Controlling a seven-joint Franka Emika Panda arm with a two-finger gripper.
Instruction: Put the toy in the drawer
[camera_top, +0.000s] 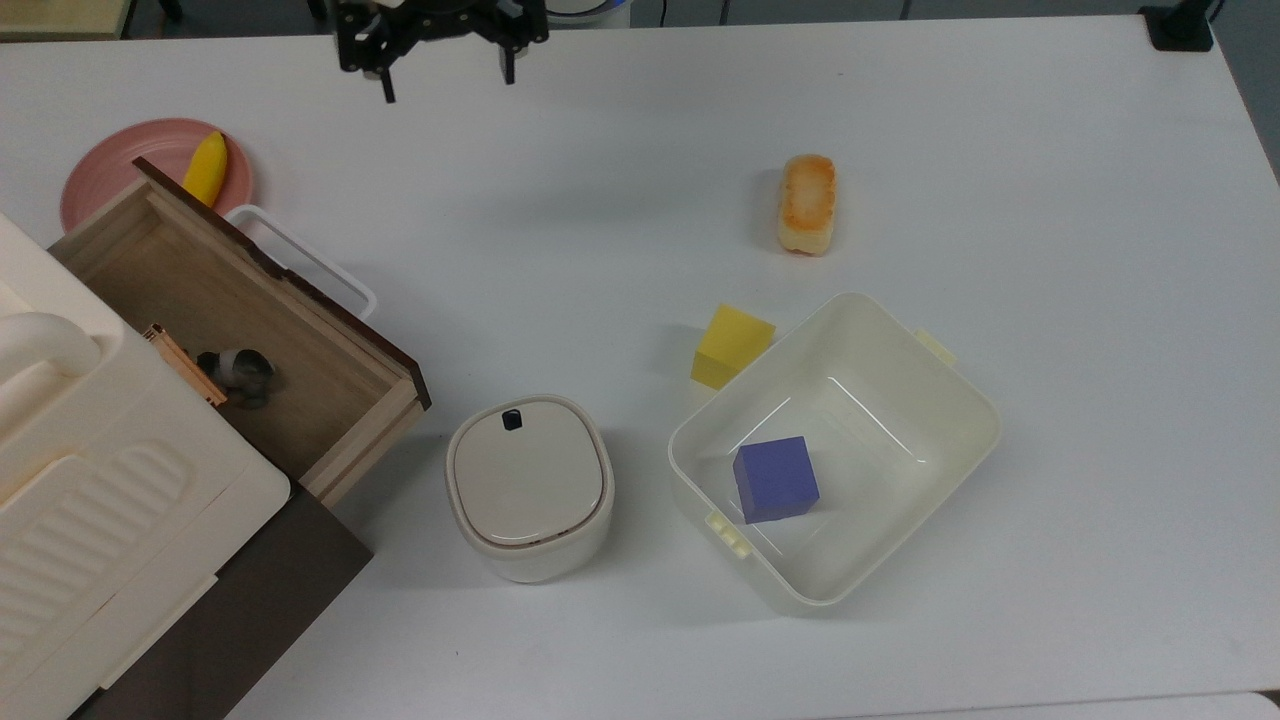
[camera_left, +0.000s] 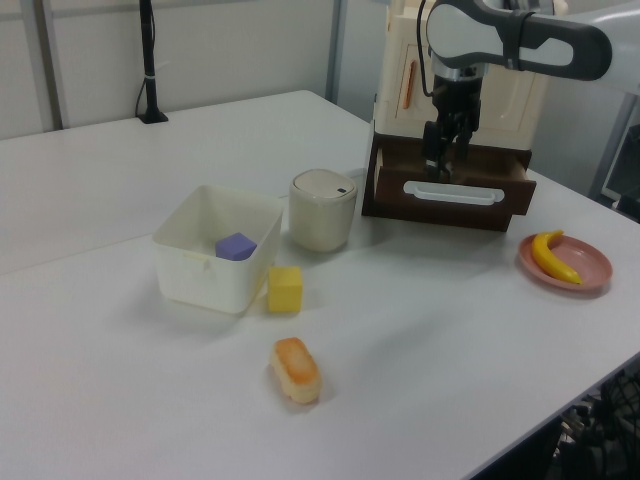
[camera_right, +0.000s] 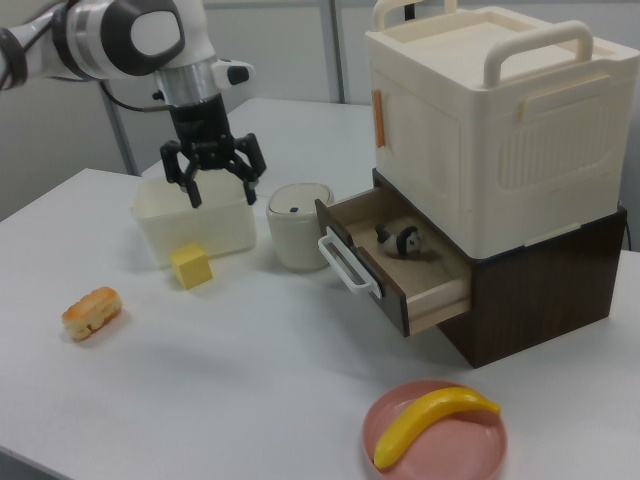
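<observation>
White table (camera_top: 640, 150), hand (camera_right: 217, 183) raised, fingers apart, empty; toy (camera_right: 400, 239) inside drawer (camera_right: 395, 270).

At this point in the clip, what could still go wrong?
The toy already lies in the drawer, which stands pulled out. Its white handle juts over the table, so a passing arm might catch it. The open end effector hangs above the table, clear of everything.
</observation>
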